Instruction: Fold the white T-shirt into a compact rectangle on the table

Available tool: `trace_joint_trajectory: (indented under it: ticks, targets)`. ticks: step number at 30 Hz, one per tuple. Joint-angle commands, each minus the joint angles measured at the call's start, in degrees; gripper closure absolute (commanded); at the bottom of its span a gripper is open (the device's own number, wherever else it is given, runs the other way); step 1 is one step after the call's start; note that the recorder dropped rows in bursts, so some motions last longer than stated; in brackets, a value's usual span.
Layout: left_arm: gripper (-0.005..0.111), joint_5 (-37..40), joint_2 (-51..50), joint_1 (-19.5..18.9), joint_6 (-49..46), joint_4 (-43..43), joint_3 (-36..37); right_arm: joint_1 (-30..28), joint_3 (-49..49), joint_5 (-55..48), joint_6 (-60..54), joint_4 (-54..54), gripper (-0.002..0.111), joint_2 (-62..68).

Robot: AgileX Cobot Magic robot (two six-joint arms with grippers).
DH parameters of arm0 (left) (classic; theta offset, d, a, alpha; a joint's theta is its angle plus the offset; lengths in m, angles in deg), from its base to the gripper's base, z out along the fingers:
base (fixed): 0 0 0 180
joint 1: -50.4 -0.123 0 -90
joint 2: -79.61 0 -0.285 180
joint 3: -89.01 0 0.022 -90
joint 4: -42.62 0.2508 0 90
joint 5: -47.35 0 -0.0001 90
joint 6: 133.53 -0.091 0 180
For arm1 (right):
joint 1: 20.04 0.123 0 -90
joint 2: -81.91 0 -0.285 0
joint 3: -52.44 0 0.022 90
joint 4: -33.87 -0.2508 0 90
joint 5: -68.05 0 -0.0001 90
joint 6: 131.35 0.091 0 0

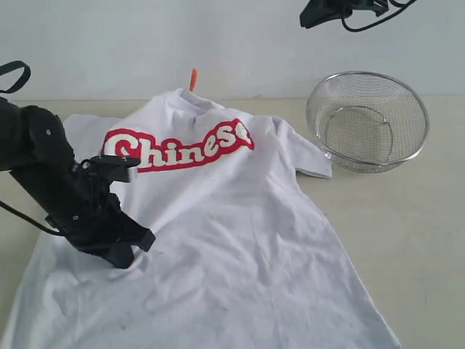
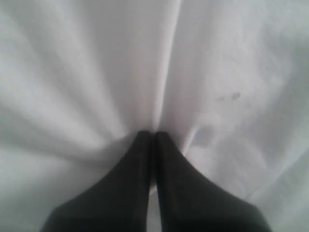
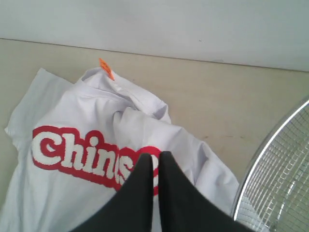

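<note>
Pale beige desk (image 1: 414,240) fills the view, and the shirt (image 1: 240,233) lies spread on it, print up, collar toward the wall, with no fold made yet. The left pincer (image 1: 129,256) presses down near the shirt's edge on its own side, jaws closed. Creases run into its tips, so it probably pinches cloth to carry that edge over. The right pincer (image 1: 311,17) hangs high and clear, closed on nothing, above a mesh basket (image 1: 320,131) just beside one sleeve.

A round, shiny wire-mesh basket (image 1: 407,142) stands upright, its mouth facing up, in front of a plain pale wall (image 1: 182,36).
</note>
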Motion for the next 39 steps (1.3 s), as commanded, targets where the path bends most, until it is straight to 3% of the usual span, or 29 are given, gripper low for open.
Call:
trace_joint_trajectory:
  ticks: [1,13,20,29,32,39]
  targets:
    - [0.102,3.39,0.03,0.53,3.63,3.39,3.51,-1.34,2.51,0.12,-2.06,-0.27,0.108,-0.30]
    - [0.102,1.77,8.13,0.53,6.82,5.38,4.91,-1.08,3.99,0.12,-4.58,-0.55,0.108,-0.30]
    - [0.102,0.46,10.25,0.53,8.93,5.38,-2.39,3.10,10.37,0.12,-8.51,2.23,0.108,0.34]
    - [0.102,3.05,0.89,0.53,8.30,5.43,-17.27,8.46,10.80,0.46,-8.98,7.62,0.108,3.82]
    - [0.102,3.49,0.05,0.53,8.25,5.43,-19.11,7.79,10.80,1.73,-6.25,13.14,0.108,3.92]
    - [0.102,2.00,-0.22,0.53,7.13,5.43,-19.48,5.79,10.80,1.76,-6.93,9.21,0.107,4.07]
